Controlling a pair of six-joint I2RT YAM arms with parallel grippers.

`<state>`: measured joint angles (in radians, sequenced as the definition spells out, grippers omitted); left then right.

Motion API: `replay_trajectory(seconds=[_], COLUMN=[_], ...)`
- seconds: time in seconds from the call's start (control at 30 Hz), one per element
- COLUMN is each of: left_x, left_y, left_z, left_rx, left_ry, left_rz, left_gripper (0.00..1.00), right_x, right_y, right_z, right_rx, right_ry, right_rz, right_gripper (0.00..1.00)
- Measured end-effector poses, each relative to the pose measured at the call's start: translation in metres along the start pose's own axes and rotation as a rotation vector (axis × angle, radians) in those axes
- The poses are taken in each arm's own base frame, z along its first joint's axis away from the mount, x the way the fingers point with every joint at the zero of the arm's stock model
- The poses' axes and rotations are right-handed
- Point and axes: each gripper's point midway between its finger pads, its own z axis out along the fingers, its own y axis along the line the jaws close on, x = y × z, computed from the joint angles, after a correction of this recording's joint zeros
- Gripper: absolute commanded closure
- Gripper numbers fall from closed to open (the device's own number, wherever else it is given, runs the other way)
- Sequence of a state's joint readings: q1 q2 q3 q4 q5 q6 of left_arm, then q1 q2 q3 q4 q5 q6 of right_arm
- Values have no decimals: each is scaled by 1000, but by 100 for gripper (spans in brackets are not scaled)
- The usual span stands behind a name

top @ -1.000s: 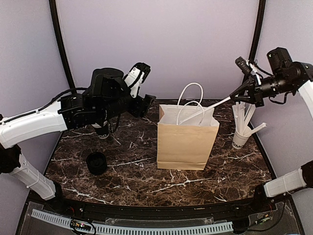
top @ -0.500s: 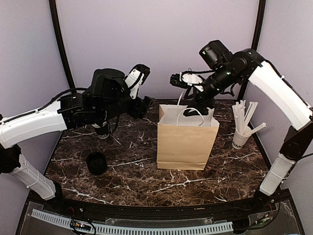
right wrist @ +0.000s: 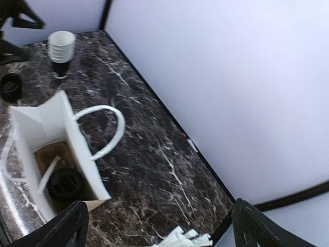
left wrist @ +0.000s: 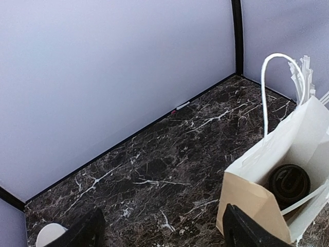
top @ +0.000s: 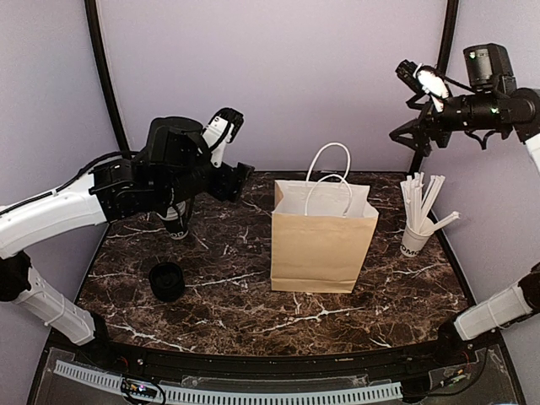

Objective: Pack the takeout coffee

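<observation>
Evidently packed: coffee (left wrist: 290, 182) sits lid-up in the bag (top: 321, 245), stirrer (right wrist: 49, 175) beside it. Left gripper (left wrist: 162, 211) and right gripper (right wrist: 159, 206) hang high either side, jaws apart and empty, leaving the bag mouth free.

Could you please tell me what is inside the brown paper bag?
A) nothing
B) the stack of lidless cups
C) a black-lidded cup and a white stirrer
C: the right wrist view into the brown paper bag shows the black-lidded cup with a white stirrer beside it.
</observation>
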<state>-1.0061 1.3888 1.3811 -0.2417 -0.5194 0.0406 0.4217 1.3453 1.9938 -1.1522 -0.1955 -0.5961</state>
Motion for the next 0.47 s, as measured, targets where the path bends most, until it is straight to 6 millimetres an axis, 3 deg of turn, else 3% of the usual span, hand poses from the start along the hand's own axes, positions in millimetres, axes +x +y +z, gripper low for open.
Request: replay_trajectory(seconds=[0.13,0.3,0.37,0.47], left_x=[12,26,29,29], left_y=[29,87,112,136], left_z=[12,25,25,19], left_rx=[-65,-161,-210,-262], left_ry=[48,109,114,106], left_rz=[-38,-147,-177,-196], left_gripper=[18,19,18,18], right_x=[47,111,119,108], right_y=[-58,-99,-114,-130], right_z=[18,50,52,46], right_rx=[155,286,363,440], right_ry=[12,41,26,-64], right_rz=[192,472,550,602], right_gripper=[1,1,2,1])
